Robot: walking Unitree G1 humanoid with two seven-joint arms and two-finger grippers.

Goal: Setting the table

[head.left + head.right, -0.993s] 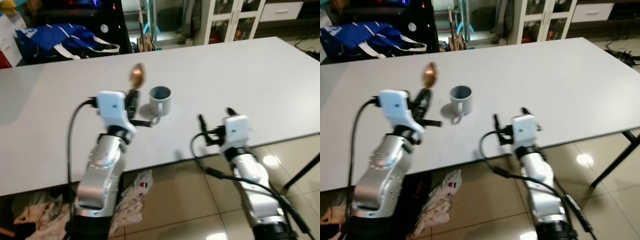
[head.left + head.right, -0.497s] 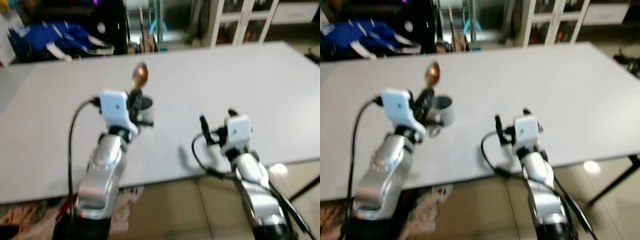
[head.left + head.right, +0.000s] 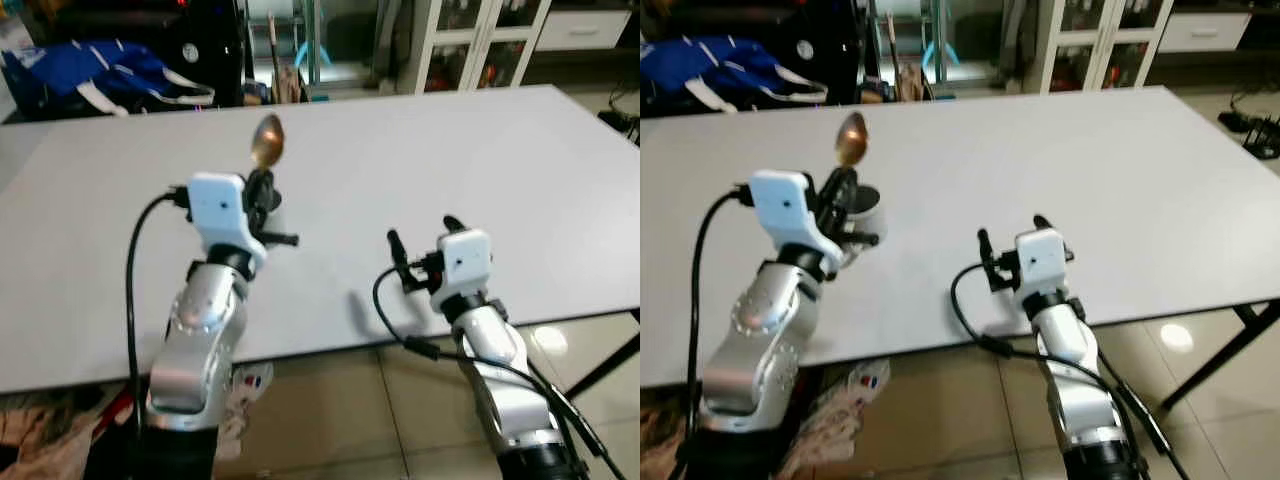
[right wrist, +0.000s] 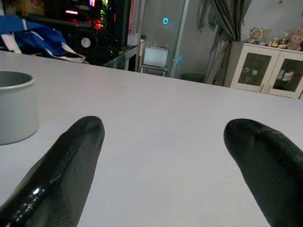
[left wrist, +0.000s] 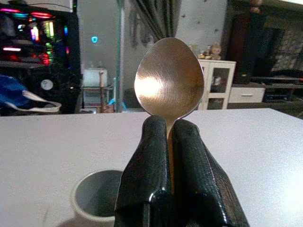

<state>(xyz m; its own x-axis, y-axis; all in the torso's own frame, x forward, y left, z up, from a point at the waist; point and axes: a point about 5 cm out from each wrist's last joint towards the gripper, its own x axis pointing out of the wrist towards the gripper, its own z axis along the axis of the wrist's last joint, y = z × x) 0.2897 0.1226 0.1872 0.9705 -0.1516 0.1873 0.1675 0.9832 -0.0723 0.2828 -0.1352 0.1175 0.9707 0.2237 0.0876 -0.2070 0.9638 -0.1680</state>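
left gripper gripping upright spoon, mug behind

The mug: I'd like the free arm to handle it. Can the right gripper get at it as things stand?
Probably yes. The right gripper is open and empty, with bare table between it and the mug. The left gripper, holding the spoon upright, sits close over the mug, crowding it.

Counter: plain white, no pattern.
Spoon: copper-bronze bowl, bright sheen on one side.
Cup: pale grey-blue outside, darker grey inside.
Left claw: black fingers, finely textured; white housing, silver arm, black cable.
Right claw: glossy black fingers; white housing, silver arm.
Floor: beige glossy tiles, dark grout.
Bag: blue with white straps.
Cabinet: white frames, glass doors.
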